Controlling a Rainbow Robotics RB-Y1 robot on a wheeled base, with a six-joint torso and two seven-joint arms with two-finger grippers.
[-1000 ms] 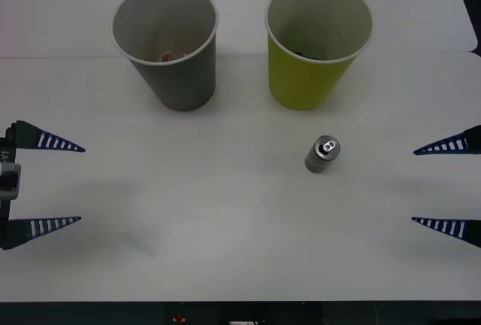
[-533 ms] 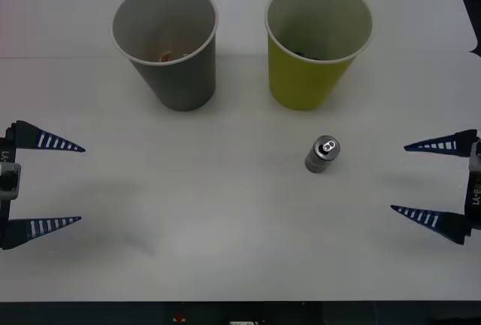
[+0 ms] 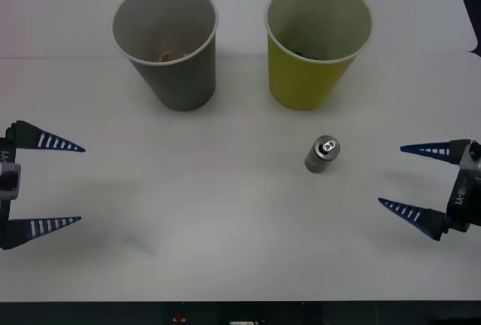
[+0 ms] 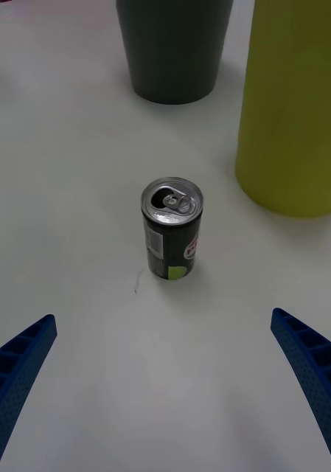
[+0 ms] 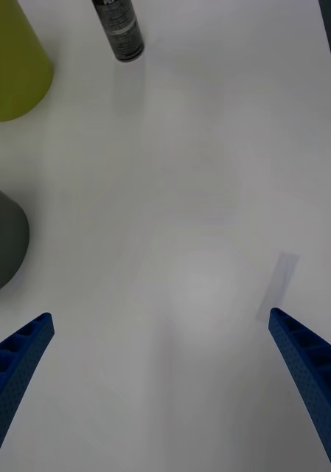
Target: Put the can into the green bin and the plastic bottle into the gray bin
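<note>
Can (image 3: 322, 154) seen upright on bench (image 3: 225, 212), near green bin (image 3: 317, 47). Right pincer (image 3: 406, 182) (fingers spread) held at right edge; left pincer (image 3: 79, 184) likewise spread, left edge.

Can (image 3: 323, 153) upright on the white table (image 3: 225, 212), just in front of the green bin (image 3: 317, 43). Gray bin (image 3: 167, 45) beside it, to my left. My right gripper (image 3: 415, 180) spread wide at the right edge, apart from the can. My left gripper (image 3: 66, 184) spread at the left edge.
</note>
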